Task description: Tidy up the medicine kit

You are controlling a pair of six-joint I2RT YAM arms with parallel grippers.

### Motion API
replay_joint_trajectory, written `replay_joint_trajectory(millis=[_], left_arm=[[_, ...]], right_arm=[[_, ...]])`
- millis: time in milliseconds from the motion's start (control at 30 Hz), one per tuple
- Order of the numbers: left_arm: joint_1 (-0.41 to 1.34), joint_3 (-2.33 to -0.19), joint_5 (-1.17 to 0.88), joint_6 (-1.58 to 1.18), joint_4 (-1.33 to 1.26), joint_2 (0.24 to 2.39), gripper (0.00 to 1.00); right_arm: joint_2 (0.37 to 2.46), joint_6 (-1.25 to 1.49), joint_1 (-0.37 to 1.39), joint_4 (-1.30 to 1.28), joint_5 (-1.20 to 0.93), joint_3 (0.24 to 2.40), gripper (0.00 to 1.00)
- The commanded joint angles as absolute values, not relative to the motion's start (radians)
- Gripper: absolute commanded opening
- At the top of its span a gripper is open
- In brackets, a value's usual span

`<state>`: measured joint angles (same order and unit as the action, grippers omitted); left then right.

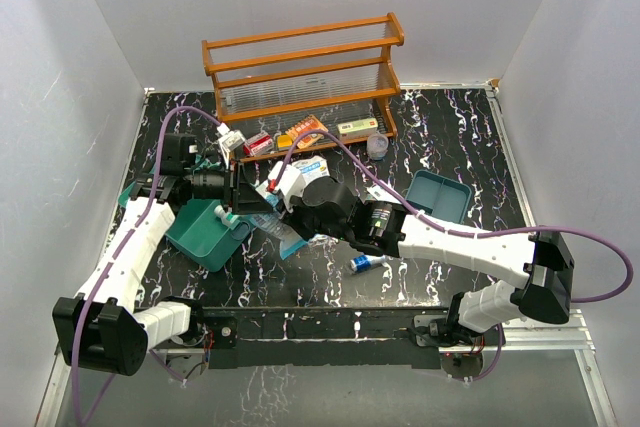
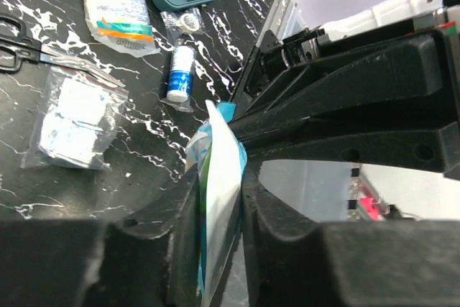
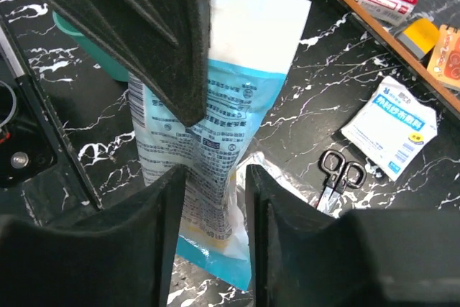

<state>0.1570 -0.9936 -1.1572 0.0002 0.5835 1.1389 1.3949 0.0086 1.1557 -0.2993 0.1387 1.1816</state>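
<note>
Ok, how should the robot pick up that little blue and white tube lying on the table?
Pinch the tube across the middle of its body, coming straight down. It lies on its side on the table, so its narrow width is the easy part to squeeze, not its ends.

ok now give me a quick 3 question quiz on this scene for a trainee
1. In the top view, the medicine kit sits: a) on the left side b) in the middle c) on the far right
2. True or false: the blue-and-white tube lies inside the two-compartment tray.
3. What is pinched between the fingers of the left gripper?

Key
1. a
2. False: the tube lies outside the tray.
3. The white and blue pouch.
</note>
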Motion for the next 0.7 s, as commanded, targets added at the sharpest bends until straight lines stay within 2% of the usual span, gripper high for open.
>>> replay_joint_trajectory(millis=[0,67,167,233,333,433,667], left_arm=[[0.157,-1.054,-1.143,0.054,0.606,1.115,0.10],[0.158,-1.060,-1.063,0.013,0.573,1.096,0.10],[0.158,-1.063,-0.872,-0.029,0.537,1.057,0.11],[0.158,-1.074,-0.644,-0.079,0.526,1.024,0.13],[0.158,-1.111,-0.336,-0.188,0.548,0.984,0.14],[0.157,-1.187,-0.095,-0.268,0.677,0.976,0.14],[0.158,-1.293,0.141,-0.309,0.874,0.928,0.15]], right_arm=[[1.365,0.093,1.147,-0.246,0.215,1.209,0.48],[1.356,0.147,1.147,-0.251,0.254,1.206,0.60],[1.346,0.249,1.147,-0.266,0.307,1.207,0.68],[1.347,0.335,1.146,-0.273,0.346,1.209,0.72],[1.373,0.484,1.144,-0.274,0.394,1.214,0.74],[1.428,0.665,1.138,-0.252,0.420,1.224,0.74],[1.684,0.909,1.131,-0.373,0.402,1.458,0.70]])
